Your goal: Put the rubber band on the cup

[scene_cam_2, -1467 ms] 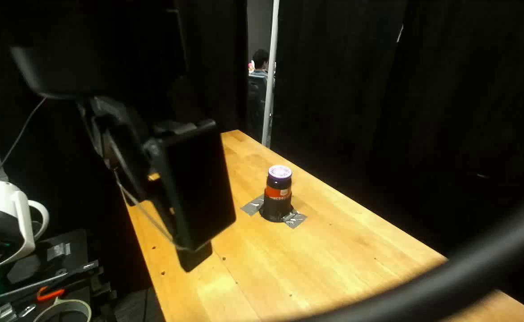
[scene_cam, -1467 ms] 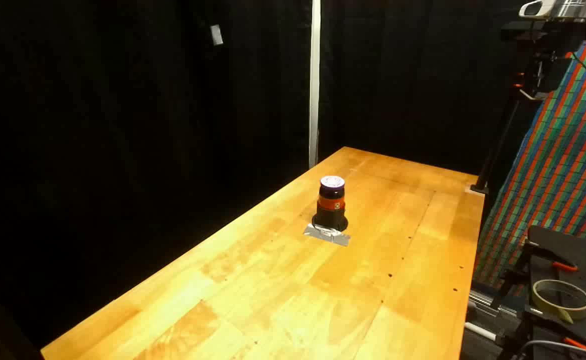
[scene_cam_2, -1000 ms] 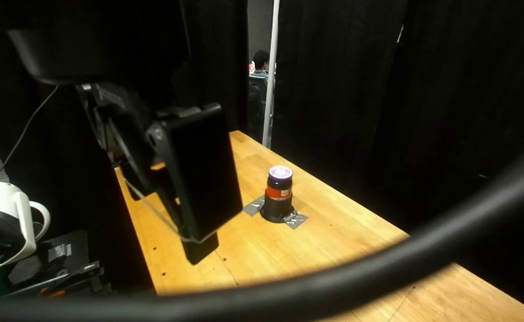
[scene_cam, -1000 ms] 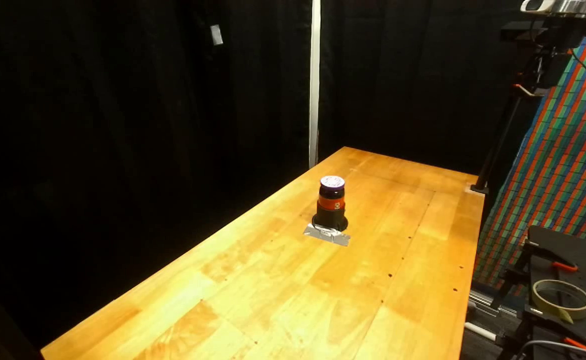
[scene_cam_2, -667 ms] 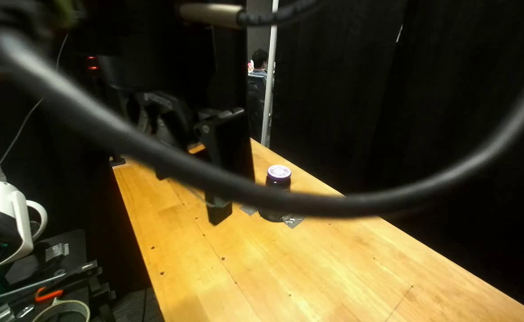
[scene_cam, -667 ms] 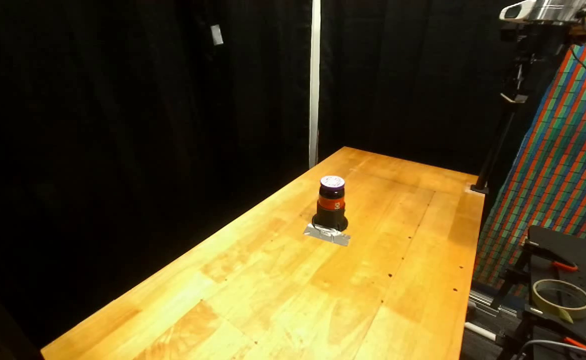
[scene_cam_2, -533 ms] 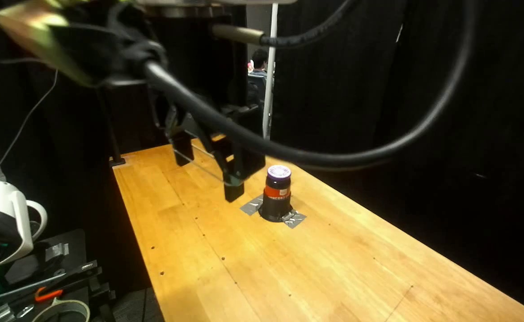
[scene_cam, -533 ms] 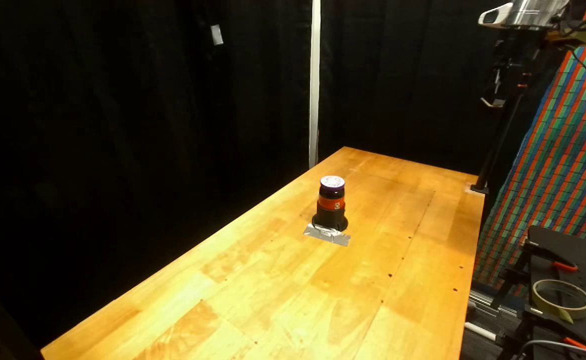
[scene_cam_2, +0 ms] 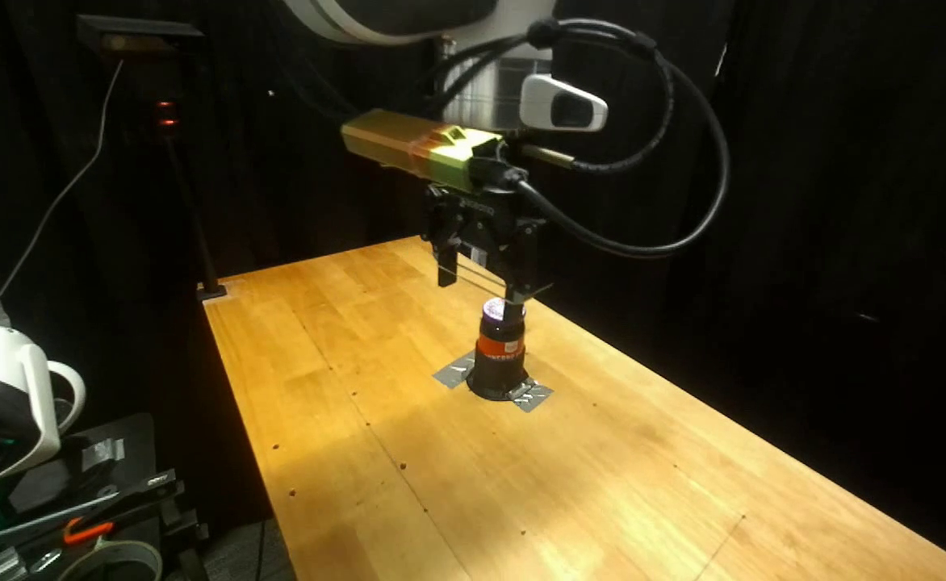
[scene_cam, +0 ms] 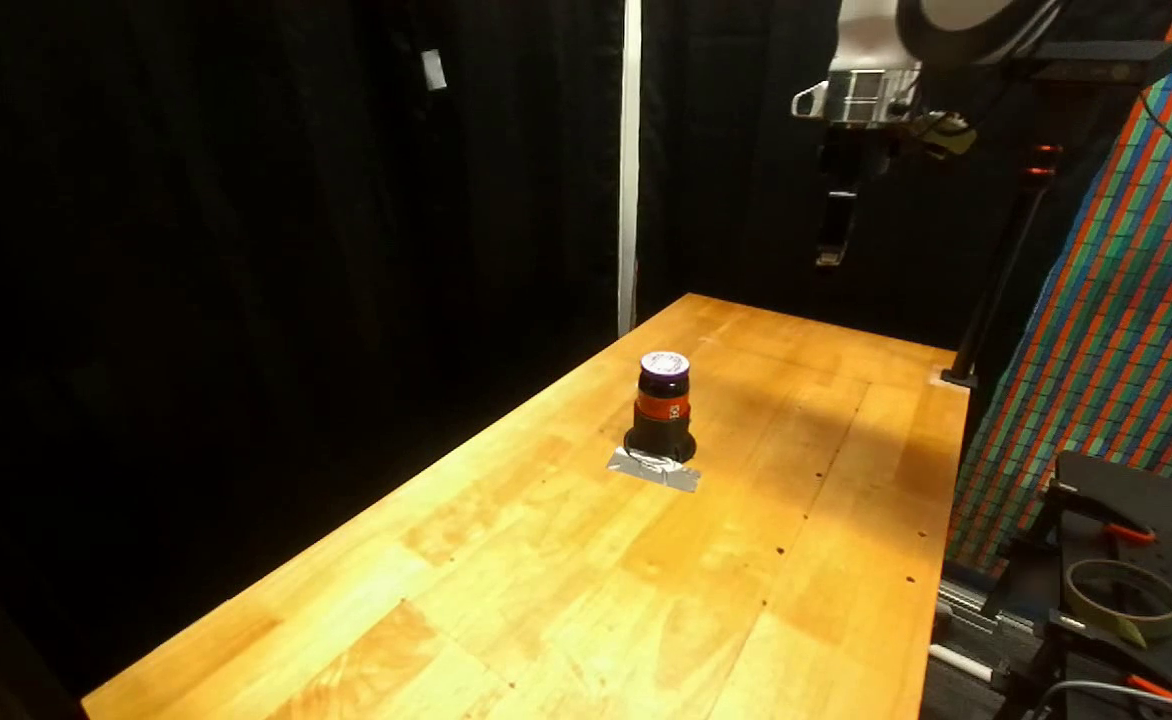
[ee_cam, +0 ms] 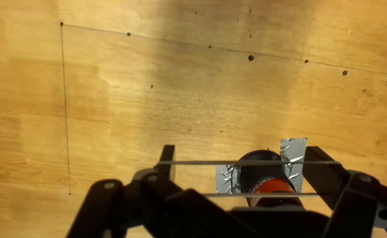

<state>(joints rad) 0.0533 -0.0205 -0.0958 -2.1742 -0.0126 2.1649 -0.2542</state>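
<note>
The cup (scene_cam: 664,408) is a dark jar-like cylinder with an orange-red label and a pale purple-rimmed top. It stands upright in a black base; it also shows in an exterior view (scene_cam_2: 500,347). In the wrist view the cup (ee_cam: 271,186) shows below the fingers, its top hidden by the gripper. My gripper (ee_cam: 240,148) is open, pointing down, above table height and apart from the cup. In an exterior view my gripper (scene_cam_2: 480,297) partly overlaps the cup's top. The rubber band (ee_cam: 196,162) is stretched between both fingers as two strands, and is not around the cup.
Grey tape (scene_cam_2: 533,397) fixes the black base to the wooden table (scene_cam: 506,600). A thin black post (scene_cam: 981,320) stands at the table's far corner. A side bench (scene_cam: 1146,500) holds a tape roll (scene_cam: 1124,598) and clamps. A cable (scene_cam_2: 715,194) loops from the wrist.
The arm has swung in over the table toward the cup, leftward in one exterior view and rightward in another. The fingers stay open with the band across them. The cup has not moved.
</note>
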